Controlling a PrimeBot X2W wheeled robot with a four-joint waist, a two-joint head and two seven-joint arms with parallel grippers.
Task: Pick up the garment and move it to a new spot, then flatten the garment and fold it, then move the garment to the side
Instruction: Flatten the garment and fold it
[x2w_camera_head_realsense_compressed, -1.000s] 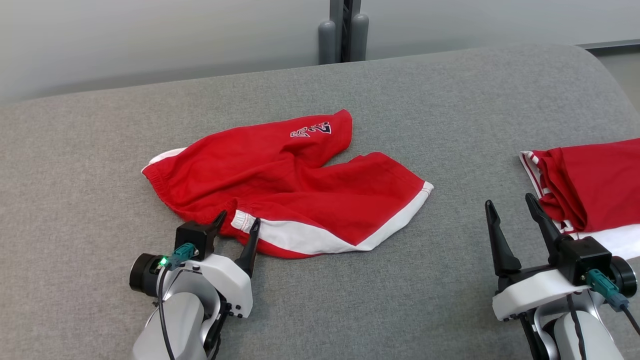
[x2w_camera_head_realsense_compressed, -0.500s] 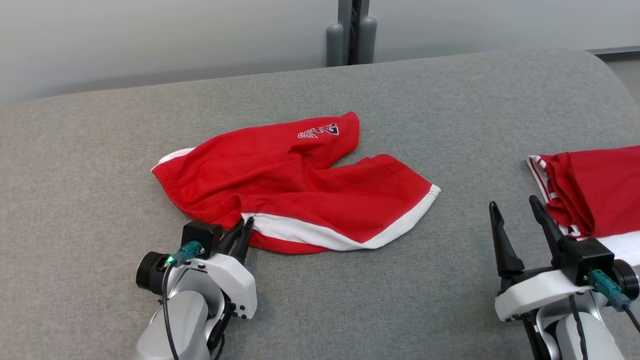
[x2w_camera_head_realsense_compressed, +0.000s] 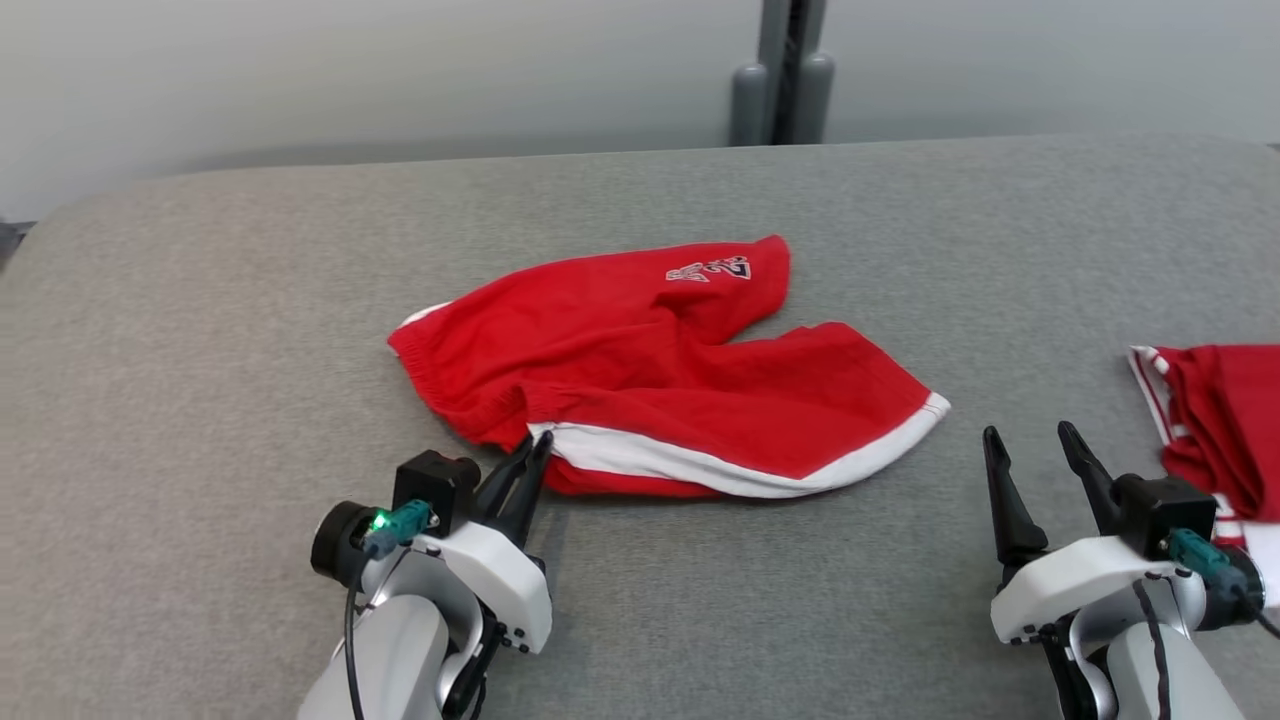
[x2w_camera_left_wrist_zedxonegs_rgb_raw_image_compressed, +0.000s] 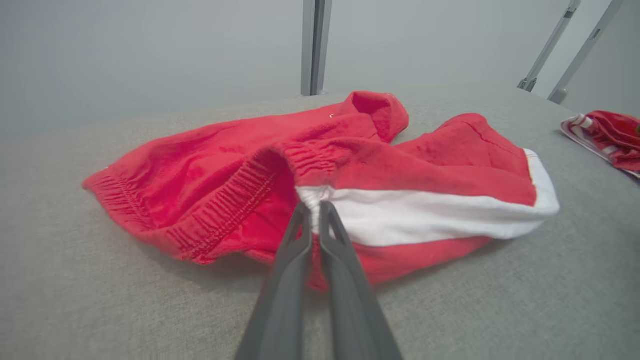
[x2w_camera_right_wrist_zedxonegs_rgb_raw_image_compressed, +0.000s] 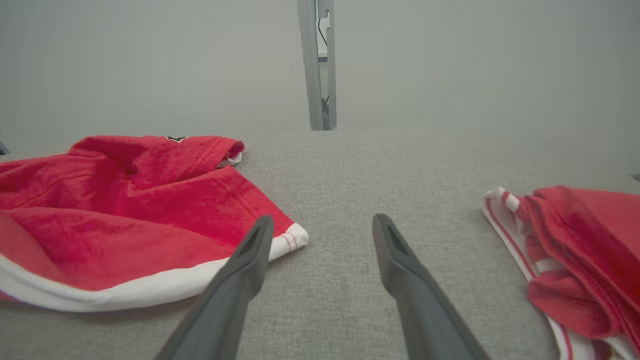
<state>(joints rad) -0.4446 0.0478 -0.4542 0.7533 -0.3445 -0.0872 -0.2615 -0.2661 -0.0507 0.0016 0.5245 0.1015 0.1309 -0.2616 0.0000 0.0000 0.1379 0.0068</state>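
Garment (x2w_camera_head_realsense_compressed: 660, 370) lies crumpled, the left gripper (x2w_camera_head_realsense_compressed: 533, 452) with jaws pinched shut on its waistband corner for lifting, the right gripper (x2w_camera_head_realsense_compressed: 1030, 432) with jaws wide, idle nearby.

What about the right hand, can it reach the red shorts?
Probably yes. The right hand is open, and just bare grey surface lies between it and the red shorts.

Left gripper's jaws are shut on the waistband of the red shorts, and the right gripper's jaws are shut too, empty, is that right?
Not quite. The right gripper has open jaws, empty, as the right wrist view shows. The left gripper is shut on the red shorts at the waistband.
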